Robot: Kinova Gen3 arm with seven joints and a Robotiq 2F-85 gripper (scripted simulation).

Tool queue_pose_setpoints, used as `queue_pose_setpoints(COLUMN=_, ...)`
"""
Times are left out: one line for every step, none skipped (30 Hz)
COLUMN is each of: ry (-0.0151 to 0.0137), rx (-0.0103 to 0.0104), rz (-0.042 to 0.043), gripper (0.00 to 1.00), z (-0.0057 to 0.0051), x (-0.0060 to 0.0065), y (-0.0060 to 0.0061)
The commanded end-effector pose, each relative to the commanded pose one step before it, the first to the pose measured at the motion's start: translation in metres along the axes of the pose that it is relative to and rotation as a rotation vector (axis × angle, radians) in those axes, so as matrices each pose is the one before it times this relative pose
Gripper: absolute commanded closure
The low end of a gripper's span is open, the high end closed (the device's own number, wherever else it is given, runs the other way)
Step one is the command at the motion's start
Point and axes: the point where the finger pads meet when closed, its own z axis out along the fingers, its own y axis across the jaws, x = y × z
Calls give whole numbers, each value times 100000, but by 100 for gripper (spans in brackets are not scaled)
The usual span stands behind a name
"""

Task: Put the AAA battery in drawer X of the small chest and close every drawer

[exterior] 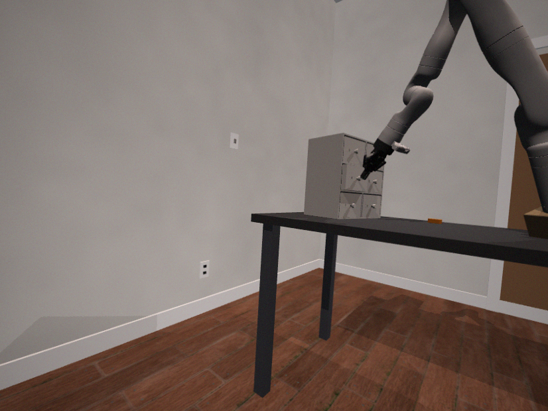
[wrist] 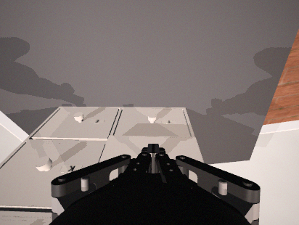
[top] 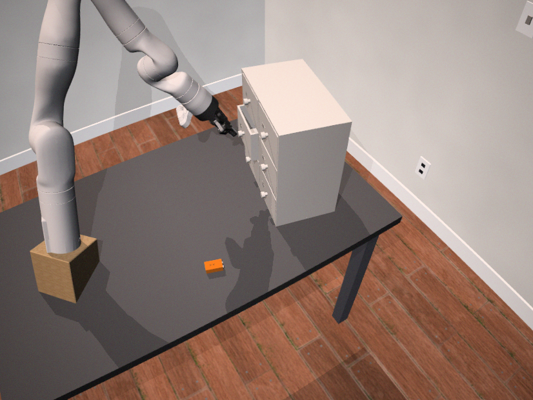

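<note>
The small pale chest (top: 308, 171) (exterior: 324, 176) stands at the table's end. Its middle-row drawer in the column farther from the top camera (top: 254, 146) (exterior: 350, 184) sticks partly out; the other drawers look pushed in. I cannot read the open drawer's mark. In the wrist view a neighbouring drawer (wrist: 22, 181) bears a letter that looks like K. My gripper (top: 235, 133) (exterior: 363, 176) (wrist: 153, 151) is shut and empty, its fingertips at or just in front of the open drawer's knob (top: 241, 133); contact cannot be made out. No AAA battery shows; the drawer's inside is mostly hidden.
An orange block-shaped battery (top: 213, 266) (exterior: 434, 221) lies on the dark table (top: 150, 206) (exterior: 398, 227), well away from the chest. The arm stands on a wooden block (top: 55, 275) (exterior: 537, 223). The wall is behind the chest, beyond the table edge.
</note>
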Motion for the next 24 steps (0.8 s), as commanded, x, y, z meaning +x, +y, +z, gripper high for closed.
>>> queue_pose_setpoints(ry=-371, rx=422, rz=395, gripper=100, z=241, x=-533, y=-290)
queue_pose_setpoints(ry=0, rx=0, rz=0, gripper=100, z=68, x=-97, y=0)
queue_pose_setpoints(ry=-1, rx=1, rz=0, gripper=100, z=64, x=-92, y=-1)
queue_pose_setpoints(ry=0, rx=0, rz=0, gripper=100, z=61, x=-87, y=0)
queue_pose_setpoints(ry=0, rx=-1, rz=0, gripper=100, z=57, x=-81, y=1)
queue_pose_setpoints(ry=0, rx=0, rz=0, gripper=100, z=53, x=-76, y=0)
queue_pose_setpoints(ry=0, rx=0, rz=0, gripper=100, z=49, x=-71, y=0)
queue_pose_setpoints(ry=0, rx=0, rz=0, gripper=100, z=46, x=-66, y=0)
queue_pose_setpoints(ry=0, rx=0, rz=0, gripper=100, z=42, x=-60, y=0)
queue_pose_setpoints(ry=0, rx=0, rz=0, gripper=100, z=39, x=-55, y=1)
queue_pose_setpoints(ry=0, rx=0, rz=0, gripper=100, z=35, x=-50, y=0)
queue_pose_setpoints(ry=0, rx=0, rz=0, gripper=100, z=0, x=0, y=0)
queue_pose_setpoints(ry=0, rx=0, rz=0, gripper=100, z=0, x=0, y=0)
queue_pose_setpoints(ry=0, rx=0, rz=0, gripper=100, z=32, x=-45, y=0)
queue_pose_setpoints(ry=0, rx=0, rz=0, gripper=100, z=28, x=-40, y=0)
queue_pose_setpoints(ry=0, rx=0, rz=0, gripper=100, z=25, x=-36, y=0)
queue_pose_setpoints(ry=0, rx=0, rz=0, gripper=100, z=22, x=-31, y=0)
queue_pose_setpoints(ry=0, rx=0, rz=0, gripper=100, z=19, x=-27, y=0)
queue_pose_setpoints(ry=0, rx=0, rz=0, gripper=100, z=16, x=-23, y=0)
queue_pose_setpoints(ry=0, rx=0, rz=0, gripper=100, z=13, x=-19, y=0)
queue_pose_setpoints(ry=0, rx=0, rz=0, gripper=100, z=11, x=-16, y=0)
queue_pose_setpoints(ry=0, rx=0, rz=0, gripper=100, z=9, x=-13, y=0)
queue_pose_setpoints(ry=0, rx=0, rz=0, gripper=100, z=7, x=-10, y=0)
queue_pose_setpoints(ry=0, rx=0, rz=0, gripper=100, z=5, x=-7, y=0)
